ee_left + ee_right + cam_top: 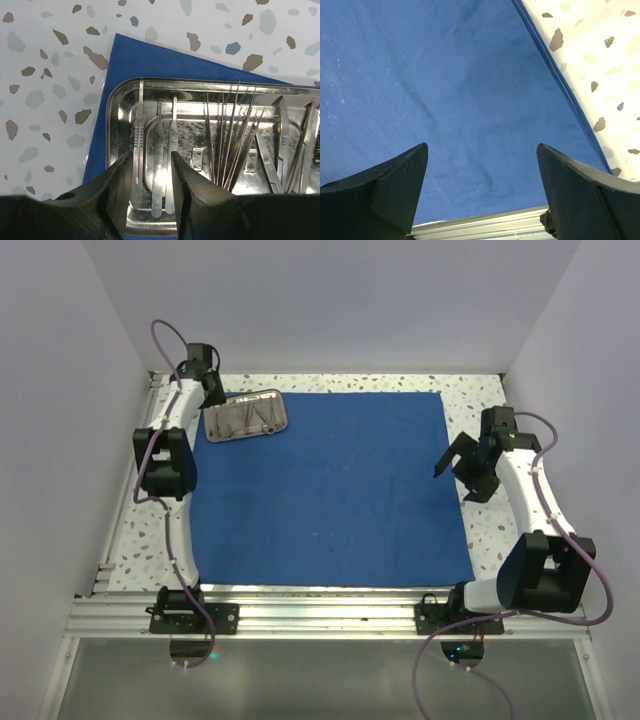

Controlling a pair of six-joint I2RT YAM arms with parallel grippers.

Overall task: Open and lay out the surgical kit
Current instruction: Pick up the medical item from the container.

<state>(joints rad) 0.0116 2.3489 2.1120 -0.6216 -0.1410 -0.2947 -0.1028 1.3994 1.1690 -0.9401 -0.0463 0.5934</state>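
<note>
The surgical kit's royal-blue cloth [340, 490] lies spread flat on the table. Its steel tray [284, 412] sits on the cloth's far left corner. My left gripper [212, 390] hovers at the tray's left end. In the left wrist view the tray [112, 115] holds flat steel handles [157, 150], thin tweezers [230, 135] and scissor-like blades [285, 145]. My left gripper [152, 155] stands partly open, with three of the handles showing between its fingers in the tray below. My right gripper [455, 478] hangs wide open over the cloth's right edge [445, 75], and the gripper [482, 146] holds nothing.
The speckled tabletop [470, 400] shows around the cloth. An aluminium rail [320, 600] runs along the near edge, also seen in the right wrist view as a rail [485, 225]. White walls [60, 390] close in the left, right and back.
</note>
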